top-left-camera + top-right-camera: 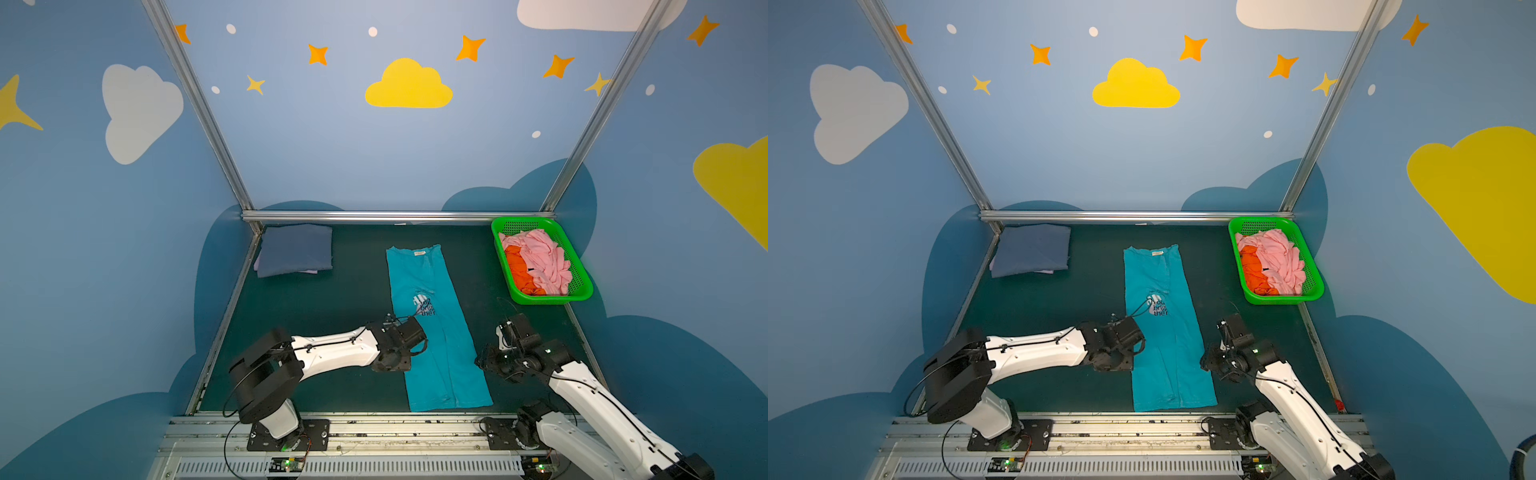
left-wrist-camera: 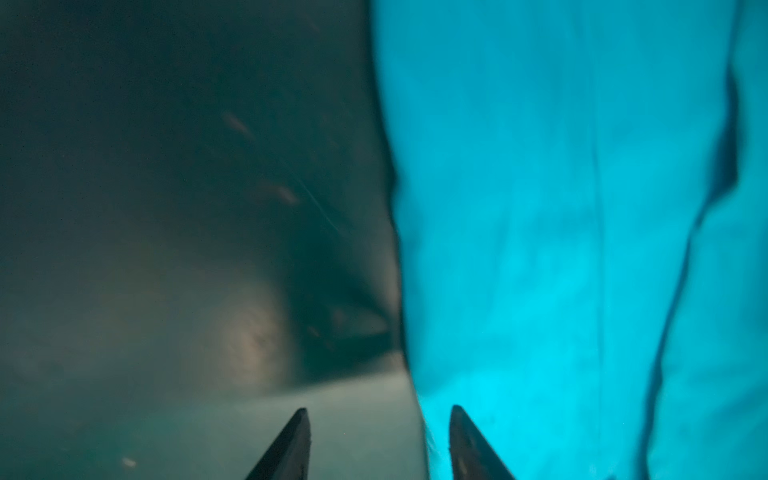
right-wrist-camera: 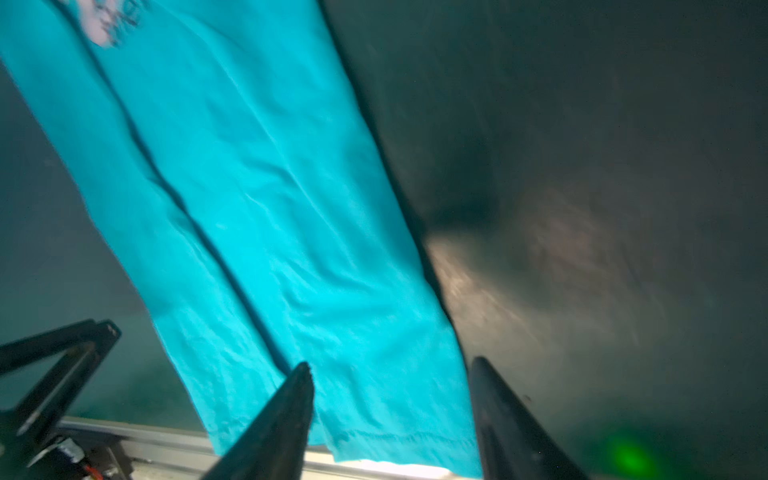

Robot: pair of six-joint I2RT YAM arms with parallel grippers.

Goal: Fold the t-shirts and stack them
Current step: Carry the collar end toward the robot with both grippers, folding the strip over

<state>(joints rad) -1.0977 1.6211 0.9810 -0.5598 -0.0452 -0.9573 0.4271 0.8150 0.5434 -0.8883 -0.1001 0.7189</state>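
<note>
A teal t-shirt (image 1: pixel 436 324) (image 1: pixel 1163 332) lies mid-table as a long narrow strip, collar at the far end, hem near the front rail. My left gripper (image 2: pixel 380 409) hangs open over the shirt's left edge, one fingertip above the cloth (image 2: pixel 582 208), the other above the mat. On the other side, my right gripper (image 3: pixel 391 361) is open over the shirt (image 3: pixel 270 208) at its right edge, close to the hem. Neither holds anything. A folded slate-blue t-shirt (image 1: pixel 297 249) rests at the back left on a pale lavender one (image 1: pixel 309 272).
A green basket (image 1: pixel 552 297) at the back right holds a crumpled pink t-shirt (image 1: pixel 544 257) and an orange one (image 1: pixel 517 266). Aluminium rails border the dark green mat (image 1: pixel 324 324) at the back, sides and front. Both arm bases stand on the front rail (image 1: pixel 374 432).
</note>
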